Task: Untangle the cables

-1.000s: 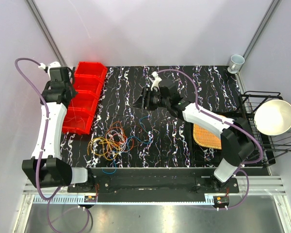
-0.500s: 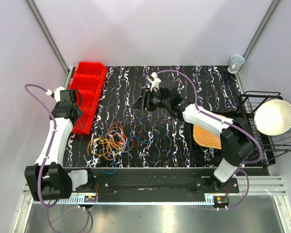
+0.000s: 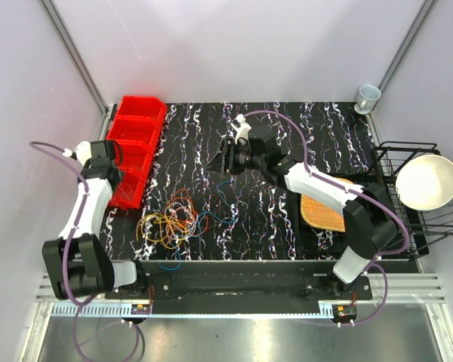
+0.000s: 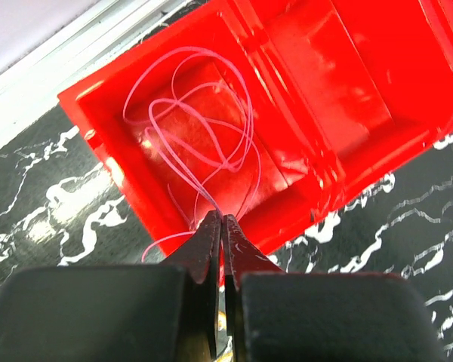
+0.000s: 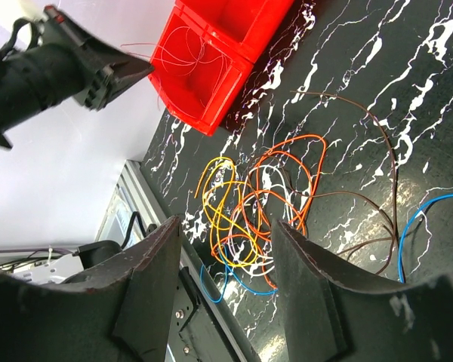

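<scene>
The cables (image 3: pixel 174 219) lie as a loose tangle of orange, yellow, red, blue and whitish loops on the black marbled table near the front left. They also show in the right wrist view (image 5: pixel 249 211), where a brown wire (image 5: pixel 389 147) and a blue wire (image 5: pixel 415 222) trail to the right. A thin whitish-pink cable (image 4: pixel 211 128) lies coiled in the nearest compartment of the red bin (image 4: pixel 347 90). My left gripper (image 4: pixel 220 219) is shut, with that cable's strands running into its tips at the bin's near wall (image 3: pixel 118 178). My right gripper (image 5: pixel 226 226) is open and empty, held high over the table's middle (image 3: pixel 214 161).
The red bin row (image 3: pixel 138 128) stands at the back left. An orange woven mat (image 3: pixel 322 211) lies at the right. A black wire rack holding a white bowl (image 3: pixel 426 181) stands past the table's right edge. A cup (image 3: pixel 368 96) stands at the back right corner.
My left arm has come down from above the middle of the red bins to the near end compartment. The right arm has barely moved. The tangle is unchanged.
</scene>
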Controlling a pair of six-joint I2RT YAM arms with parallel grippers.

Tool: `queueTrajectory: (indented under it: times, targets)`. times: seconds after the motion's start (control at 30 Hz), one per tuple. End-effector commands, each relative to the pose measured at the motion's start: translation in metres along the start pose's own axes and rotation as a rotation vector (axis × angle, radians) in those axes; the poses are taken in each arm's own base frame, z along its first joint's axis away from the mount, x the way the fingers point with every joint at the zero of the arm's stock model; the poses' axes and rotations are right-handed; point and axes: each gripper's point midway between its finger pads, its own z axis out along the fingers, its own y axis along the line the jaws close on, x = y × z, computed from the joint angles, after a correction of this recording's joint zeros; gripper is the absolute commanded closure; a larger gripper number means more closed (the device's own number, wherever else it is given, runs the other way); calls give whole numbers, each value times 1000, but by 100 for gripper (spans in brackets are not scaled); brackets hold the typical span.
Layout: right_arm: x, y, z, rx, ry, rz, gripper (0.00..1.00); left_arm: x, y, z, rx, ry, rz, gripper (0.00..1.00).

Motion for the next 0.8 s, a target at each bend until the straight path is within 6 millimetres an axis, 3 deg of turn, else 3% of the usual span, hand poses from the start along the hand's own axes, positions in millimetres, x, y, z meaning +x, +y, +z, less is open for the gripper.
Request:
queueTrajectory:
  times: [0.0,0.2,0.33,0.47,0.6,0.77]
  targets:
    - [-21,25,-12,-69,-64,-46,43,-35,-22,6,37,-72,-79,100]
    - [-20,22,-9,-69,-56,-40,43,-31,-29,28,70,-37,-139,100]
    - [-17,20,-7,-68,-50,-40,43,-51,-41,24,107,-53,-177,100]
    - [-18,19,-6,-62,-55,-43,43,-57,-44,17,122,-58,-191,100]
    - [-18,19,-5,-65,-52,-43,43,-47,-39,24,119,-45,-203,100]
    - [-16,16,-2,-66,-43,-36,43,-13,-20,39,62,3,-213,100]
